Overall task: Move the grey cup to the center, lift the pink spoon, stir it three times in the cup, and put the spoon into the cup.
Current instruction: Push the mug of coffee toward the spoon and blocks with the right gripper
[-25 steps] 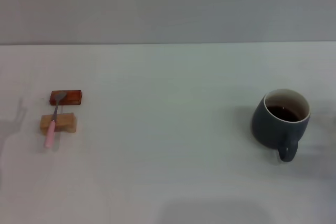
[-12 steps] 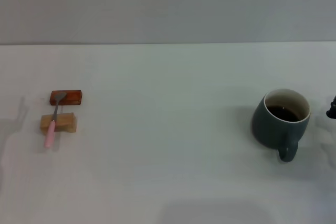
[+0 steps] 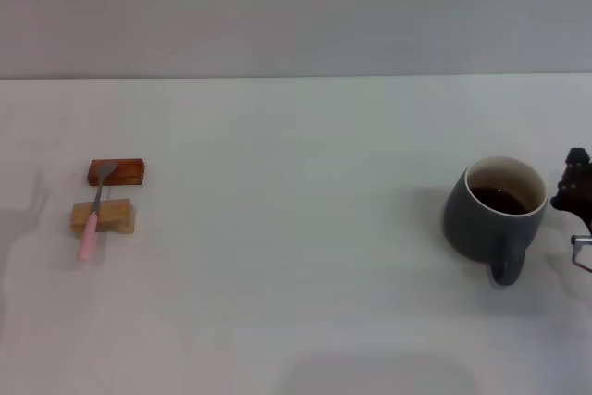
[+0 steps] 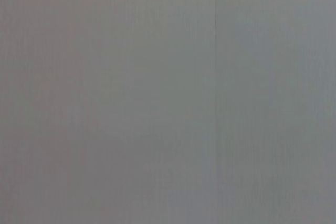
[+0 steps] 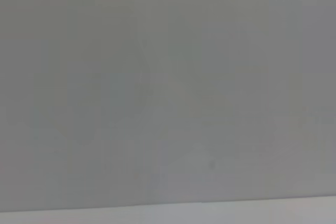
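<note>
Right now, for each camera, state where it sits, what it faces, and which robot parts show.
Head view: on the robot's head, looking forward and down at the white table, grey cup, pink spoon on two blocks; right gripper enters at the edge.
Left wrist view: faces a blank grey surface; no robot parts.
Right wrist view: the same, with a pale strip along one edge.
Both wrist views share that featureless grey.

The cup (image 3: 493,213) is dark slate-grey with a cream rim and dark liquid. The spoon (image 3: 92,214) has a pink handle. One block (image 3: 117,171) is reddish-brown, the other (image 3: 104,216) tan. The table (image 3: 296,256) is white.
</note>
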`<state>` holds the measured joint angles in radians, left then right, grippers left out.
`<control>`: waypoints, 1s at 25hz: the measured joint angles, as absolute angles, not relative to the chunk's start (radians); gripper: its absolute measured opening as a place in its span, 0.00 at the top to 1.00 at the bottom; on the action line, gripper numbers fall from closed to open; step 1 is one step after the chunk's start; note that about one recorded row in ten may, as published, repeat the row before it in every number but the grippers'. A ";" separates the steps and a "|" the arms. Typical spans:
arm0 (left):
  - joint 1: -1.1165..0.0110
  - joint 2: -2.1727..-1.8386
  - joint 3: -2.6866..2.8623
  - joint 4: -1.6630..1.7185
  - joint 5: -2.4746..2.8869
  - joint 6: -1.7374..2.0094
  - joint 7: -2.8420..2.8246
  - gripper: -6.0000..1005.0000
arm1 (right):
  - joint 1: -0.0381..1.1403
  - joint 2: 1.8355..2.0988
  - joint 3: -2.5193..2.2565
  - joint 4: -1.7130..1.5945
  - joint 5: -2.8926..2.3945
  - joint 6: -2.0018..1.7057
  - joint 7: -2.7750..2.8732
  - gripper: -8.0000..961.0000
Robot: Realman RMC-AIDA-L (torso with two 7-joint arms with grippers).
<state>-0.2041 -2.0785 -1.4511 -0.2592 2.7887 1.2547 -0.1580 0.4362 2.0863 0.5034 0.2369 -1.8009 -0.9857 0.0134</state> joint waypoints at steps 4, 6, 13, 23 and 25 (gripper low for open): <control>-0.205 -2.079 -1.449 -0.259 2.789 1.255 -0.158 0.17 | 0.439 2.086 0.484 0.254 -1.801 -0.985 0.013 0.99; -0.205 -2.079 -1.449 -0.259 2.789 1.255 -0.158 0.17 | 0.439 2.086 0.480 0.258 -1.801 -0.985 0.013 0.99; -0.204 -2.077 -1.449 -0.259 2.789 1.254 -0.158 0.17 | 0.441 2.086 0.446 0.279 -1.801 -0.982 0.013 0.99; -0.201 -2.077 -1.454 -0.258 2.789 1.251 -0.158 0.17 | 0.470 2.087 0.390 0.312 -1.801 -0.975 0.012 0.99; -0.201 -2.077 -1.455 -0.258 2.789 1.251 -0.158 0.17 | 0.477 2.087 0.375 0.320 -1.801 -0.971 0.012 0.99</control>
<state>-0.2013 -2.0769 -1.4546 -0.2580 2.7887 1.2506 -0.1580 0.4771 2.0873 0.3749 0.3196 -1.8008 -0.9709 0.0125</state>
